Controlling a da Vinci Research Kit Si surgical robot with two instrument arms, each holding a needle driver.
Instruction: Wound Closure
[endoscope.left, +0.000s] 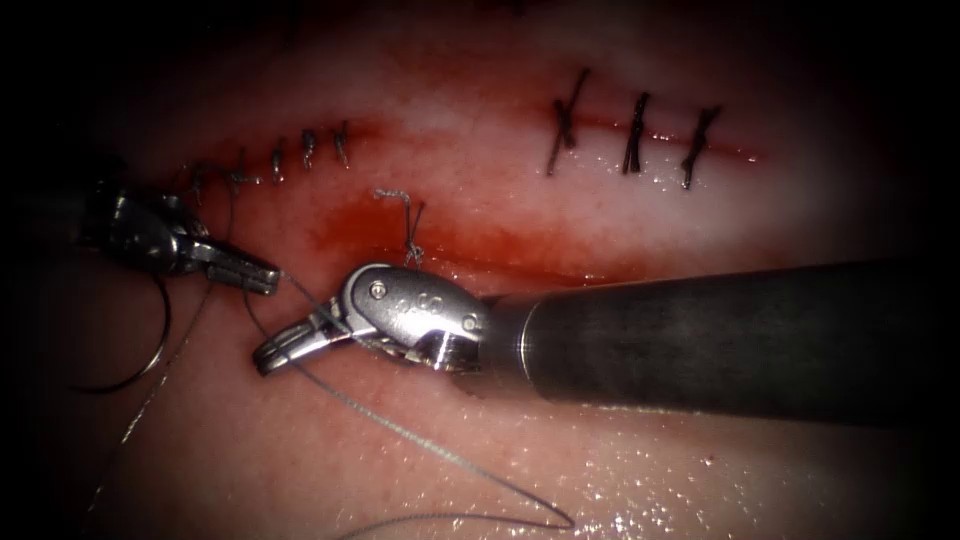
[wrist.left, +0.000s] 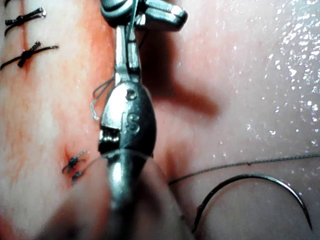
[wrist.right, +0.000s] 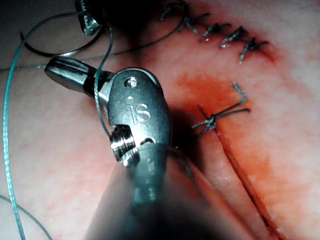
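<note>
Two slim steel needle drivers are meeting over the pale pink pork tissue (endoscope.left: 700, 480), and I am watching both closely. The left tool (endoscope.left: 262, 277) is keeping its fingers closed, and the thin grey-green thread (wrist.left: 240, 165) is running from their tip, so they seem to be pinching it. The right tool (endoscope.left: 272, 355) is reaching in from the right with its fingers pressed together; the thread is passing across their base in the right wrist view, and I cannot tell whether it is gripped or only draped there.

Neither tool is holding the curved dark steel needle (endoscope.left: 155, 340). It is lying free on the surface of the tissue, out of the flesh, left of the open cut (endoscope.left: 560, 270) and just below the left tool. Its thread is trailing beside it.

Just above the right tool's wrist, a small grey knot with short cut ends (endoscope.left: 412, 250) is sitting at the left end of the cut, within a patch of red fluid (endoscope.left: 360, 225). Further right, three dark finished stitches (endoscope.left: 635, 135) are crossing a closed line.
</note>
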